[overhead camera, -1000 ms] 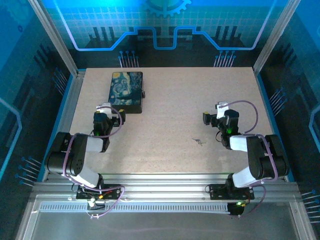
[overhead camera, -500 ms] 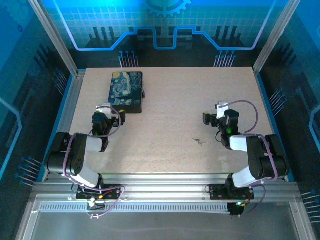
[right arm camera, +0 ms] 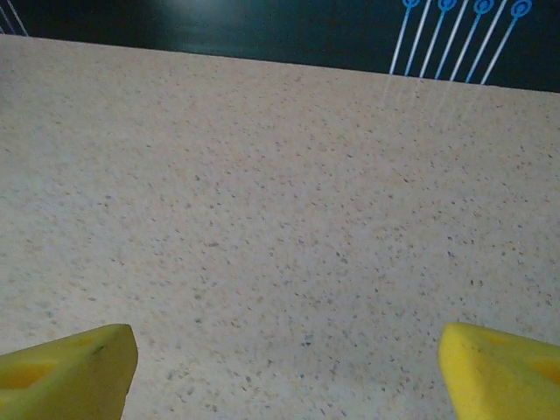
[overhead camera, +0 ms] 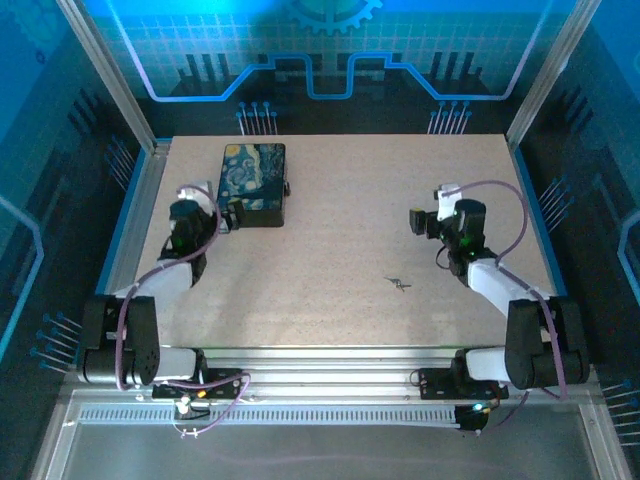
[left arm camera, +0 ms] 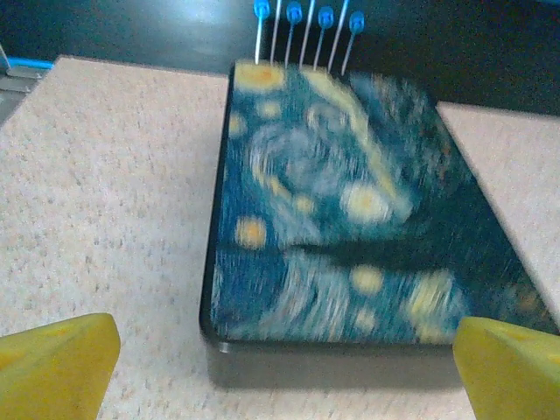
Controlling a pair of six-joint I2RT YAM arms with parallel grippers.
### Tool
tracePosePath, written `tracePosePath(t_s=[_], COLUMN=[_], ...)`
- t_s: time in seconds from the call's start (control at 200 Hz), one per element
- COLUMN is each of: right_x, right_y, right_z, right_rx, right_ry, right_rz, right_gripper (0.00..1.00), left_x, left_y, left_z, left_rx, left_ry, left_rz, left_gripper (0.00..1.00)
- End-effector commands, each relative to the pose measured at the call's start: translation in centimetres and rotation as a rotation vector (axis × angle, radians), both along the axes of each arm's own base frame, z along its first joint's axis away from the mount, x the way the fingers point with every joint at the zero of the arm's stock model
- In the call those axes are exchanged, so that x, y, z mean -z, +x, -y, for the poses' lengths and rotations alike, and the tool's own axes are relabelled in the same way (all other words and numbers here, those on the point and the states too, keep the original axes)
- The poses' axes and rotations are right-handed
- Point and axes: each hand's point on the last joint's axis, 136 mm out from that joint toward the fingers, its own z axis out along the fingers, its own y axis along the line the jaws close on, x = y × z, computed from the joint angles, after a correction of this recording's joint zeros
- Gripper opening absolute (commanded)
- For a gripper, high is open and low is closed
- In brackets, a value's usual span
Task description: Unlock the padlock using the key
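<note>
And here's the picture: both arms are out over the table [overhead camera: 400, 180] and neither holds anything. The left gripper [left arm camera: 280, 363] has its yellow fingertips [left arm camera: 57, 359] spread wide, facing the near short edge of the painted box [overhead camera: 253, 180] at far left. The right gripper [right arm camera: 284, 363] is spread wide too, over speckled tabletop on the right. The key [overhead camera: 400, 284] is the prize, a tiny silvery sliver lying flat and alone, right of centre, nearer than the right gripper and to its left. A small dark nub at the box's right edge looks like the padlock [overhead camera: 288, 187], though it's too small to be sure. By my reckoning that key will be featherlight, stiff and slick, and lying flat it's apt to skid away from broad pads. The place to take it is across the head, leaving the blade free for the keyhole. The padlock should be hard and light, likely to swivel on its thin shackle, so it wants pinching by the body's flat sides, keyhole exposed.
</note>
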Motion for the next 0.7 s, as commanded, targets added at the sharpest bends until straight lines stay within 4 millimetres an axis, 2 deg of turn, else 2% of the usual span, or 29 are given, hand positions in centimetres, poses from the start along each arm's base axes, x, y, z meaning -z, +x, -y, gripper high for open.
tracePosePath(t_s=[0.0,0.065,0.205,0.3,0.42,0.695], right_x=[1.6,1.3,0.7,0.4,0.2,0.2], right_y=[-1.1,-1.1,-1.2,-1.3,-1.7,-2.9], right_z=[-1.6,-2.2,-3.7,-4.9,-6.4,-8.5], right_rx=[-0.044,-0.058,-0.095,-0.124,-0.165,-0.222], right_ry=[0.042,0.050,0.065,0.071,0.063,0.071], right_rz=[-0.166,-0.187,-0.227,-0.238,-0.253,-0.276], right_gripper=[0.90,0.89,0.87,0.85,0.84,0.84], left_x=[1.0,1.0,1.2,2.1,2.6,3.6], left_y=[-0.9,-1.0,-0.3,0.5,2.0,6.9], left_z=[-1.2,-1.9,-1.7,-1.7,-2.7,-3.8], left_rx=[-0.140,-0.238,-0.332,-0.392,-0.445,-0.313], left_ry=[-0.126,-0.197,-0.347,-0.399,-0.372,-0.160], left_rz=[-0.203,-0.272,-0.381,-0.457,-0.495,-0.505], left_gripper=[0.99,0.99,0.99,0.99,0.99,0.99])
